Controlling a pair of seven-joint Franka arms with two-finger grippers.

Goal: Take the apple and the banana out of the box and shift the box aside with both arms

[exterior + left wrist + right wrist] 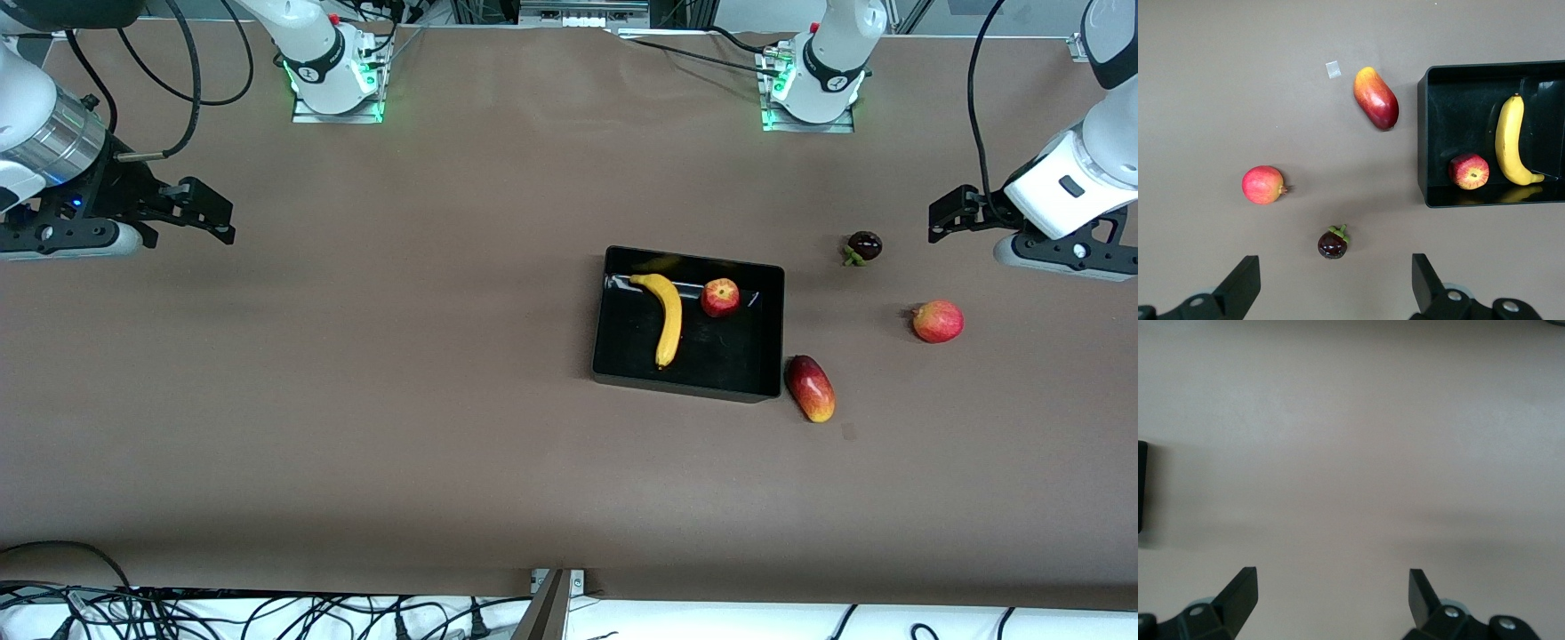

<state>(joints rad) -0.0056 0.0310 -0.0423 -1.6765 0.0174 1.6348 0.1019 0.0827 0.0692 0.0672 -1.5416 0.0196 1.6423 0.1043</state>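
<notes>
Across the whole front view spreads the brown surface (356, 427), and both arms hang at its ends, waiting above bare cloth well apart from the work. At the upper left edge of the frame the right hand (209, 218), on the arm with the silver wrist band, hovers with its fingers spread wide and nothing between them; its own wrist view shows only plain surface and a dark sliver of the box at the picture's left edge. At the right edge of the frame the left hand (947, 218) hovers likewise, fingers apart and empty, above the spot just beside the small dark purple fruit (863, 246). Right of centre lies the black box (765, 329), open-topped and low-walled, so both fruits can be reached from straight above. Inside it the banana (668, 317) lies lengthwise toward the right arm's end of the box, and the apple (720, 297) sits beside it, toward the left arm's end and close to the wall farther from the front camera; the two look just apart, not touching. Outside the box, a red-yellow mango (810, 388) rests just beside its lower right corner, which may crowd any push that way. A pink-red round fruit (938, 321) sits farther right, well clear. Nothing of the task looks begun: both fruits are in the box.
</notes>
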